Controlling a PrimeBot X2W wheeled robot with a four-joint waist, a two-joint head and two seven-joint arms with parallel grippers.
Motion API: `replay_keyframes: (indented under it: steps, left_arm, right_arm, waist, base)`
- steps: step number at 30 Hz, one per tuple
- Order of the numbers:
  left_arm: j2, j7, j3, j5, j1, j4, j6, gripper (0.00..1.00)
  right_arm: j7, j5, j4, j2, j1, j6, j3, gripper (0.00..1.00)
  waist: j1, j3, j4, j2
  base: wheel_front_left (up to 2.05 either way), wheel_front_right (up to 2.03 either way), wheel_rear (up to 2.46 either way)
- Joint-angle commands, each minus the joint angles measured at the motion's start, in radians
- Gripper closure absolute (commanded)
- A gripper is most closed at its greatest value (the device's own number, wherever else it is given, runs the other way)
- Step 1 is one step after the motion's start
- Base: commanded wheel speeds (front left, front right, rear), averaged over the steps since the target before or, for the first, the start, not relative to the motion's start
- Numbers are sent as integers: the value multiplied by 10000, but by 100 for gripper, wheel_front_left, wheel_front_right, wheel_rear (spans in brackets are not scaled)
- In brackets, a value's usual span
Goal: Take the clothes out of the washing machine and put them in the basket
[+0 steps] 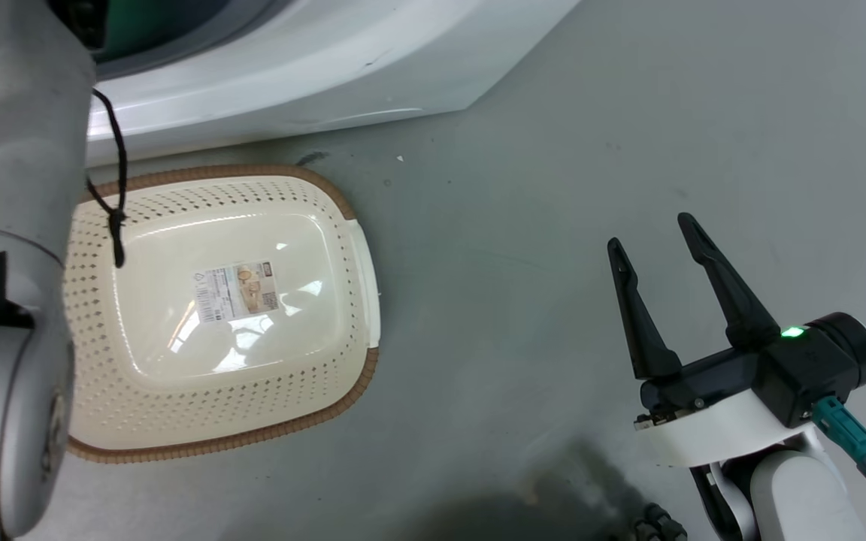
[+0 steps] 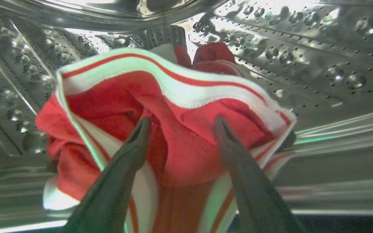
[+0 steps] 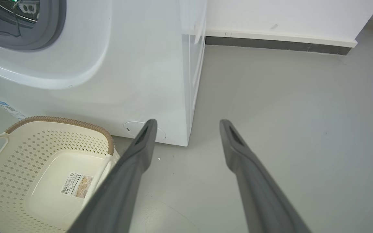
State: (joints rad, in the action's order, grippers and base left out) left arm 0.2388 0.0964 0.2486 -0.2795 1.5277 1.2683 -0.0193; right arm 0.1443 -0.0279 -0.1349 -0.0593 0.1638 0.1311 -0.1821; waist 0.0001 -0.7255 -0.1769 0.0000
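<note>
**A:** Any writing you can read?

**B:** None. The paper label (image 1: 237,291) on the bottom of the basket (image 1: 328,225) has barcode-like lines and small pictures, but the print is too fine to read. From the right wrist, a blue-and-white sticker (image 3: 6,108) sits on the washing machine (image 3: 134,71) at 9 o'clock. Its text is unreadable as well.

**A:** What does the basket hold?

**B:** Its cream bottom shows, with the label stuck on it. In the head view it stands on the grey floor (image 1: 591,113) at 9 o'clock. It is just below the machine's white front, which runs across 11 to 12 o'clock.

**A:** And the clothes?

**B:** They are inside the shiny perforated drum (image 2: 329,58). From the left wrist the clothes (image 2: 180,90) are a red bundle with white striped bands at the centre, and more red cloth lies behind at 12 o'clock.

**A:** The left gripper?

**B:** The left gripper (image 2: 182,120) has its jaws wide. A fold of red cloth lies between them, not pinched. I cannot tell whether the tips press into it.

**A:** The right one?

**B:** The right gripper (image 1: 649,231) hangs at 4 o'clock in the head view, above the floor. Its jaws are wide and hold nothing, and it is well apart from the basket.
</note>
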Motion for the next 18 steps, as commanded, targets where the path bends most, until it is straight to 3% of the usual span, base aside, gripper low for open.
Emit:
replay_keyframes:
  steps: [1, 9, 12, 18]
  left_arm:
    - [124, 229, 103, 102, 282, 52, 2, 0]
    - [74, 2373, 181, -147, 148, 269, 124, 0]
    - [151, 2441, 231, -120, 165, 262, 42, 100]
    - [311, 1389, 202, -133, 245, -188, -356, 100]
  right_arm:
    - [78, -117, 11, 13, 139, -7, -71, 0]
    - [220, -235, 236, 41, 301, -7, -122, 0]
    - [237, -265, 294, 51, 353, -7, -154, 0]
    - [277, -343, 410, 65, 465, -7, -163, 0]
  waist:
    - [-1, -194, -163, 0]
    - [-1, -483, -304, 0]
    - [-1, -537, -331, 0]
    - [-1, -504, -345, 0]
  base:
    - [0, 0, 0]
    - [0, 0, 0]
    - [0, 0, 0]
    - [0, 0, 0]
